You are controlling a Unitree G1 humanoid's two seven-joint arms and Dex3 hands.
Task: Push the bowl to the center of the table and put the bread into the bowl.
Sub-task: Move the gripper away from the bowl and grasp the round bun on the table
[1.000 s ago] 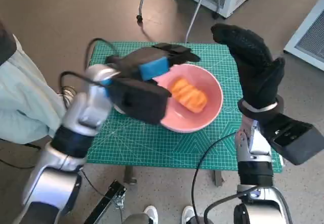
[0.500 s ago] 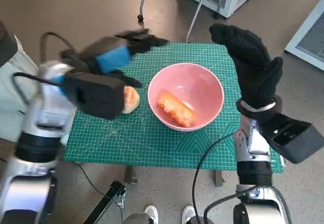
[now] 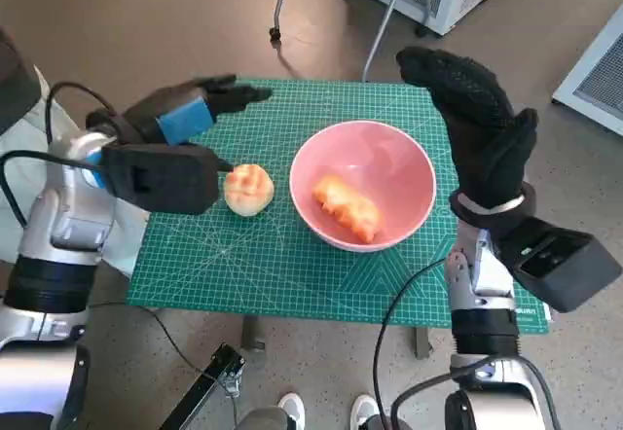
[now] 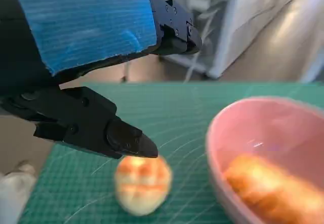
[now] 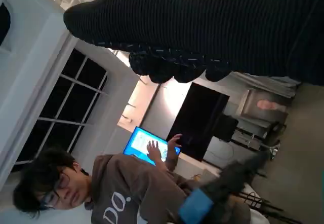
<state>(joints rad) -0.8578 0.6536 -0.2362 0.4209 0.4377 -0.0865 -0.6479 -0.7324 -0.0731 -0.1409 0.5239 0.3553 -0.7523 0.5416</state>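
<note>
Green cutting mat [image 3: 292, 265] on small table, grey floor [image 3: 146, 31] around.

Blue-taped black robot hand [image 3: 185, 109], knitted glove [image 3: 477, 124]

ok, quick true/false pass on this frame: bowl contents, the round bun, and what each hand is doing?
1. The pink bowl holds an orange piece of bread. True.
2. The round bun lies inside the bowl. False: it sits on the green mat, beside the bowl, on the left hand's side.
3. The left hand grips the bun. False: it holds nothing, with its fingers apart.
4. The right hand is raised at the bowl's far side from the bun, holding nothing. True.
5. The bowl is tipped on its side. False: it stands upright on the mat.
</note>
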